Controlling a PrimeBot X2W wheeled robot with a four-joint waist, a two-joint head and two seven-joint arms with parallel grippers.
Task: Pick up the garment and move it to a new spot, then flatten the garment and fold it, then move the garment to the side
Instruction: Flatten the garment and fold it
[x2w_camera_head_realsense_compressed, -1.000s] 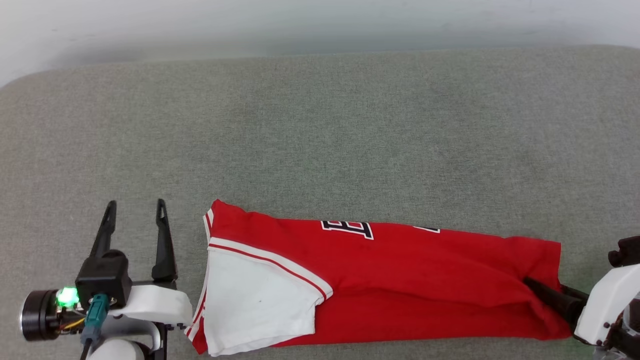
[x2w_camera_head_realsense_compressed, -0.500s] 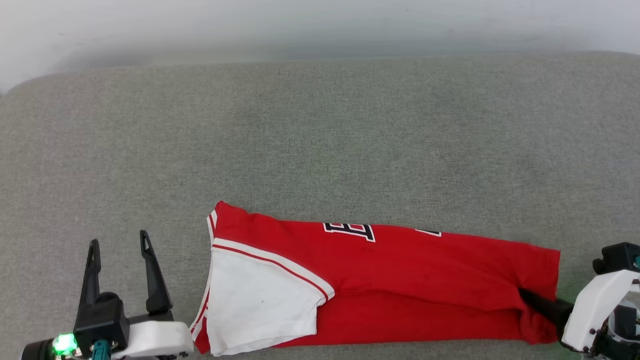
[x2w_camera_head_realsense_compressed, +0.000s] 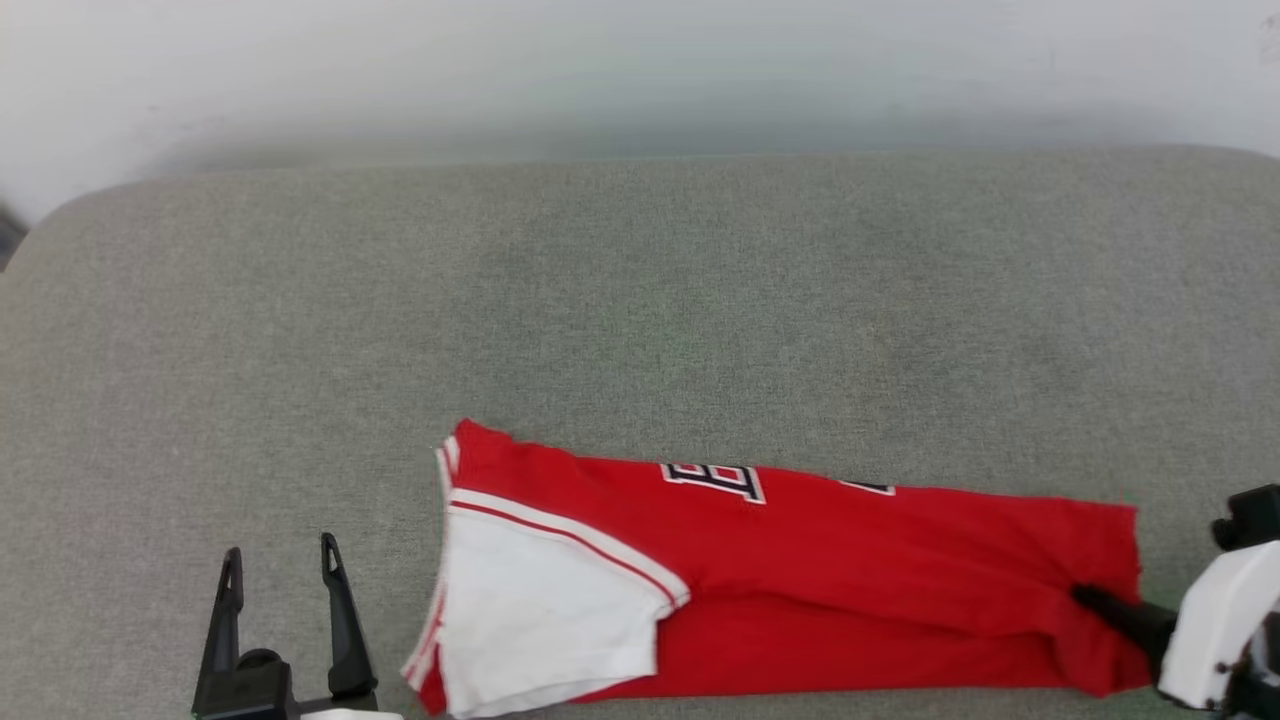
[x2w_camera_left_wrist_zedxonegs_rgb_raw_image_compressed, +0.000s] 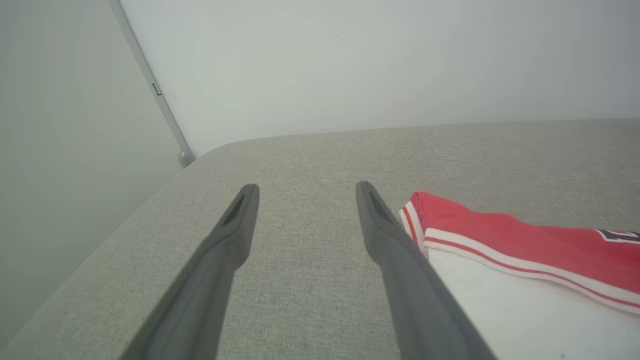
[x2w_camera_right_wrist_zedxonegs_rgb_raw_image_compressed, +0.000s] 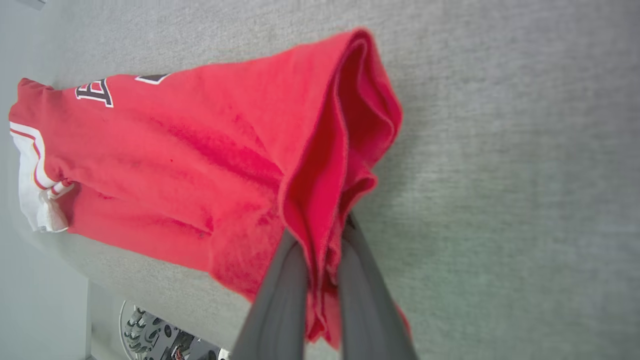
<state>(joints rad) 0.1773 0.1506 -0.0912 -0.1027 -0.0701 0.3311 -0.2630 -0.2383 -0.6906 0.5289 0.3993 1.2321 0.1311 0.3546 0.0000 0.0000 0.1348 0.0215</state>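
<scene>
A wide grey cloth surface (x2w_camera_head_realsense_compressed: 640, 300) is seen, with a plain white wall (x2w_camera_head_realsense_compressed: 640, 70) behind its far edge. The red T-shirt (x2w_camera_head_realsense_compressed: 850, 560) is laid on the near part of the surface, a little right of the middle. It is folded along its length into a long strip that runs from left to right. Its white sleeve (x2w_camera_head_realsense_compressed: 540, 610), trimmed with thin red and white stripes, is spread flat at the left end. Parts of dark letters (x2w_camera_head_realsense_compressed: 715, 478) with white edges are seen along the far fold. A few small creases are seen in the red cloth.

The hem (x2w_camera_head_realsense_compressed: 1125, 540) at the right end is gripped by the right gripper (x2w_camera_head_realsense_compressed: 1085, 597) near its middle. In the right wrist view the two dark fingers (x2w_camera_right_wrist_zedxonegs_rgb_raw_image_compressed: 280, 300) are pressed tight together, and the red cloth (x2w_camera_right_wrist_zedxonegs_rgb_raw_image_compressed: 200, 140) is pinched between them. The hem is bunched up and lifted a little off the surface there. The rest of the shirt is left lying flat.

The left gripper (x2w_camera_head_realsense_compressed: 280, 547) is held well above the surface at the near left, just beside the sleeve and apart from it. Its fingers (x2w_camera_left_wrist_zedxonegs_rgb_raw_image_compressed: 400, 260) are spread wide, and nothing is held between them. In the left wrist view, bare grey cloth is seen in the gap, and the shirt's shoulder (x2w_camera_left_wrist_zedxonegs_rgb_raw_image_compressed: 500, 235) is seen just to the right of the right finger.
</scene>
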